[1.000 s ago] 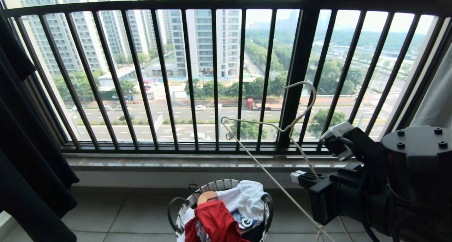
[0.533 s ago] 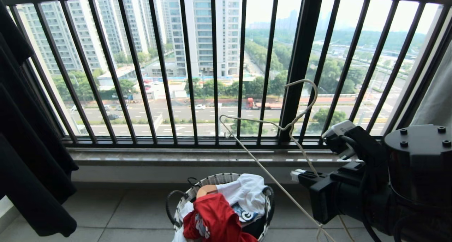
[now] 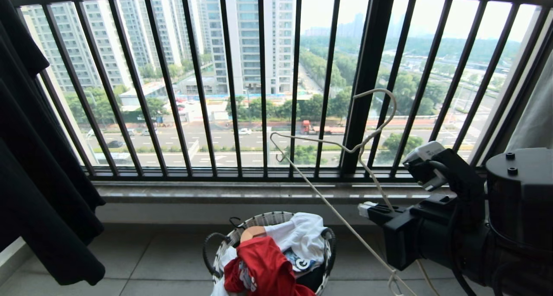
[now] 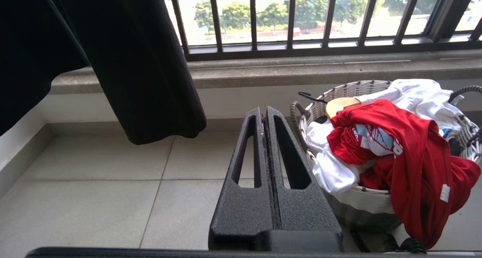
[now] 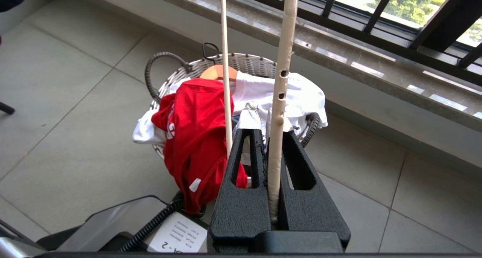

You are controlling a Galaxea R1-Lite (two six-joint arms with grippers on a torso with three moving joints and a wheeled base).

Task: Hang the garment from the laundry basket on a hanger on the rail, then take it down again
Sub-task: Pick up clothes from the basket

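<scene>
The red garment (image 3: 263, 265) lies bunched on top of the laundry basket (image 3: 263, 220) on the tiled floor and spills over its near rim. The left wrist view shows the garment (image 4: 414, 145) and the basket (image 4: 354, 88) close by. My right gripper (image 3: 367, 210) hovers to the right of the basket and above it, shut on the cream-white wire hanger (image 3: 359, 151), whose hook points up before the window bars. In the right wrist view the hanger (image 5: 280, 81) is pinched in the right gripper (image 5: 269, 132), above the garment (image 5: 192, 130). My left gripper (image 4: 264, 109) is shut and empty, to the left of the basket and above it. The rail is out of view.
A black garment (image 3: 39, 179) hangs at the left. The black barred window railing (image 3: 263, 84) and a stone sill (image 3: 224, 192) stand behind the basket. A white shirt (image 3: 302, 235) and a wooden hanger (image 3: 252, 233) also lie in the basket. A coiled cable (image 5: 150, 224) lies below the right gripper.
The railing and basket sit slightly higher in the head view than at first, so the camera has moved. The right gripper keeps its hold on the hanger, which now sits slightly higher and further right. The basket's contents have not moved.
</scene>
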